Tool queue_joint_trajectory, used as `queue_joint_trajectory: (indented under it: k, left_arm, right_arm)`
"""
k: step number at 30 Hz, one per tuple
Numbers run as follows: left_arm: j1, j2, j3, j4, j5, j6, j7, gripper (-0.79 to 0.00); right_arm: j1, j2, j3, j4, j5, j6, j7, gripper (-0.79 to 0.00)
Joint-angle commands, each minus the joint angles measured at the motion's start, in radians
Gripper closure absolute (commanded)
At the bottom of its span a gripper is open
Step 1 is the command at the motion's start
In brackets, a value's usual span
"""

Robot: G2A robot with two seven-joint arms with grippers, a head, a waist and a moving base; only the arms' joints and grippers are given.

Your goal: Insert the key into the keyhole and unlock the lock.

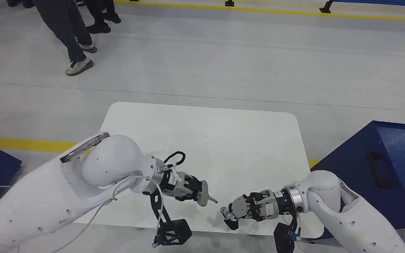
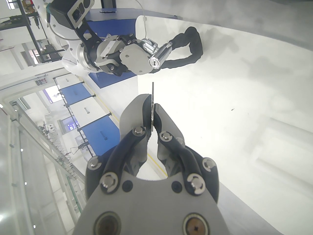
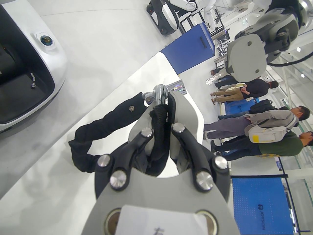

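My left gripper (image 1: 204, 193) is shut on a thin metal key (image 2: 152, 96), whose blade sticks out past the fingertips. My right gripper (image 1: 229, 215) is shut on the lock (image 3: 160, 94), a shiny metal cylinder with a black sleeved cable loop (image 3: 102, 125) hanging beside it. In the left wrist view the lock's round keyhole face (image 2: 154, 62) points toward the key tip, a short gap apart. Both grippers hover above the white table (image 1: 253, 145) near its front edge.
A blue cabinet (image 1: 373, 171) stands off the table's right side. People (image 1: 73, 31) stand on the floor beyond the far edge. The table's back and middle are bare.
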Motion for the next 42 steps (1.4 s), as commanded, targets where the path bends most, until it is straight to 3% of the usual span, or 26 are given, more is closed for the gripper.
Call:
queue_joint_trajectory:
  k: [1,23,42]
  left_arm:
    - [-0.004,-0.005,0.011,-0.005,0.002,-0.004,-0.001,0.000]
    - [-0.068,-0.060,0.101,0.031,0.003,-0.055,0.016,0.000]
    - [-0.097,-0.081,0.133,0.067,-0.006,-0.057,0.037,0.000]
  right_arm:
    - [-0.002,0.000,0.000,-0.002,0.000,0.001,0.003,0.000]
    - [-0.014,0.004,-0.009,-0.033,-0.015,0.004,0.034,0.000]
    - [-0.003,0.003,-0.018,-0.034,-0.016,0.002,0.036,0.000]
